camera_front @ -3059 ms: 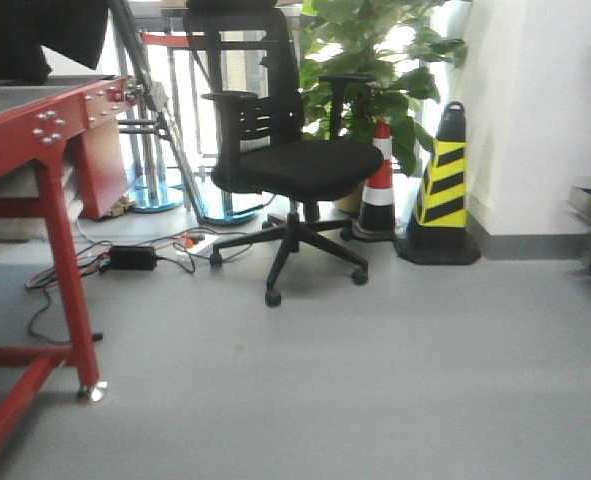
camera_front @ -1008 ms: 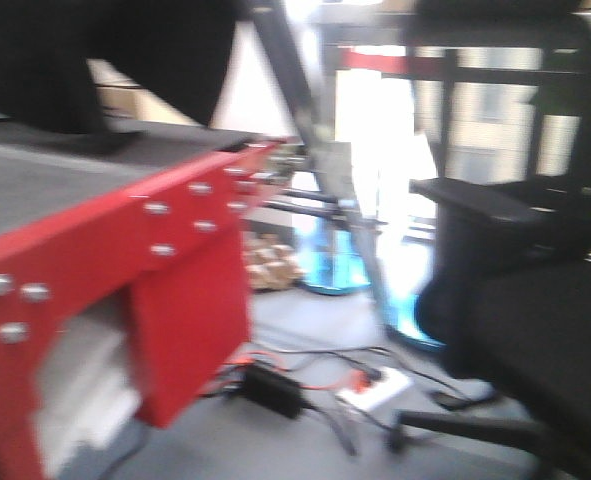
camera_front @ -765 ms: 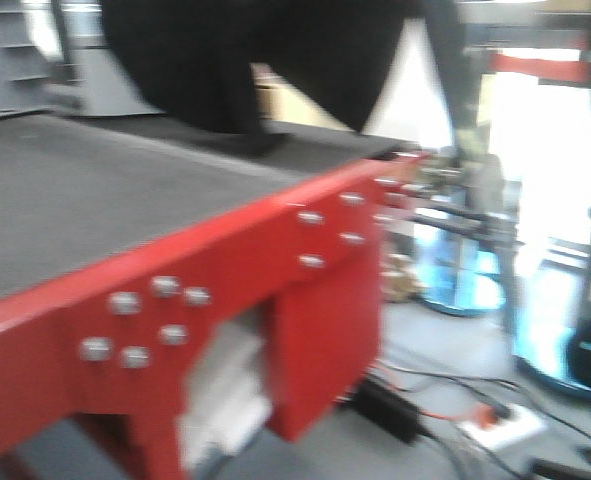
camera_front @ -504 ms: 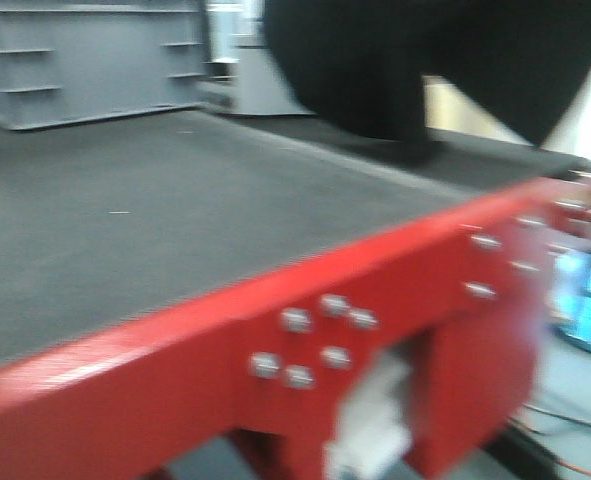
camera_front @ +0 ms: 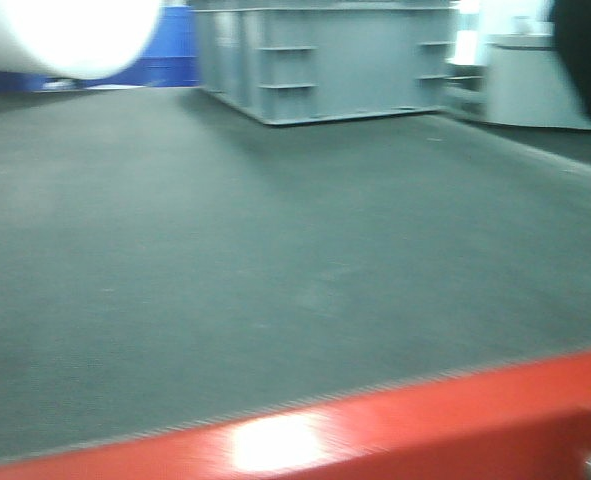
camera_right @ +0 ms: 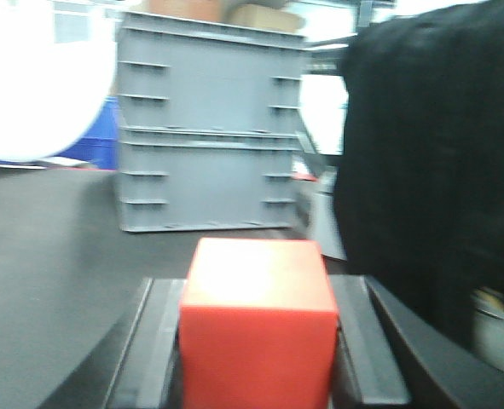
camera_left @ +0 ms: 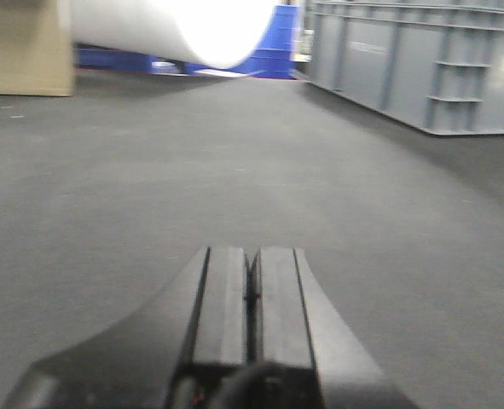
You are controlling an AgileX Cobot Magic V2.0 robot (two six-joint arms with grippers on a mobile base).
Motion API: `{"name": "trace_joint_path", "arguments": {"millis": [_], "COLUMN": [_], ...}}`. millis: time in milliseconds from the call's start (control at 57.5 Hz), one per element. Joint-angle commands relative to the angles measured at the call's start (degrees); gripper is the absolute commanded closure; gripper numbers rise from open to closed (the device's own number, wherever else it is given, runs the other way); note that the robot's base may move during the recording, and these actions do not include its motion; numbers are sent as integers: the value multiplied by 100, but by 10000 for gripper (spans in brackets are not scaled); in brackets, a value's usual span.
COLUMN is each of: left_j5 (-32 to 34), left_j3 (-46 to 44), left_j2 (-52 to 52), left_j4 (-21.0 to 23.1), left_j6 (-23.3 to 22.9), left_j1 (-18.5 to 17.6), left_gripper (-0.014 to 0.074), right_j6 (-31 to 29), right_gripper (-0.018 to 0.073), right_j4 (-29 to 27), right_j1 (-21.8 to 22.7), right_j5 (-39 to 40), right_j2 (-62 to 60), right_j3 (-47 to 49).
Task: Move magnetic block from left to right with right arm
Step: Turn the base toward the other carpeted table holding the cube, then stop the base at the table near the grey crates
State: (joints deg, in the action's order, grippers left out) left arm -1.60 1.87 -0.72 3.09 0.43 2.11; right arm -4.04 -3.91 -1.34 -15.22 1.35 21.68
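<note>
Soft blur throughout, blown-out white glare upper left, magnetic block [camera_right: 256, 328] top overexposed

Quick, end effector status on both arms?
Left end effector: closed, holding nothing.
Right end effector: closed on the magnetic block.

Grey stacked crate [camera_front: 325, 60] at back of dark grey tabletop mat [camera_front: 275, 250]. Left of crate: blue bin [camera_front: 165, 62], overexposed white glare [camera_front: 65, 30], tan box [camera_left: 21, 47] farther left. Right of crate: black cloth [camera_right: 431, 170]. Red table edge [camera_front: 425, 420] opposite crate, blurred.
</note>
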Motion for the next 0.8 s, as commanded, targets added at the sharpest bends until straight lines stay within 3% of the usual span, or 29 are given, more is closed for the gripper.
{"name": "trace_joint_path", "arguments": {"millis": [0,782], "left_j5": [480,480], "left_j3": [46,46], "left_j2": [-52,-52], "left_j4": [15,15], "left_j6": [-43,-43], "left_j1": [-47,-47], "left_gripper": [722,722], "right_j6": [-55,-55], "right_gripper": [283,283], "right_j4": [-26,-26], "right_j1": [39,39], "right_j5": [515,515], "right_j2": [75,75], "right_j3": [160,160]}}
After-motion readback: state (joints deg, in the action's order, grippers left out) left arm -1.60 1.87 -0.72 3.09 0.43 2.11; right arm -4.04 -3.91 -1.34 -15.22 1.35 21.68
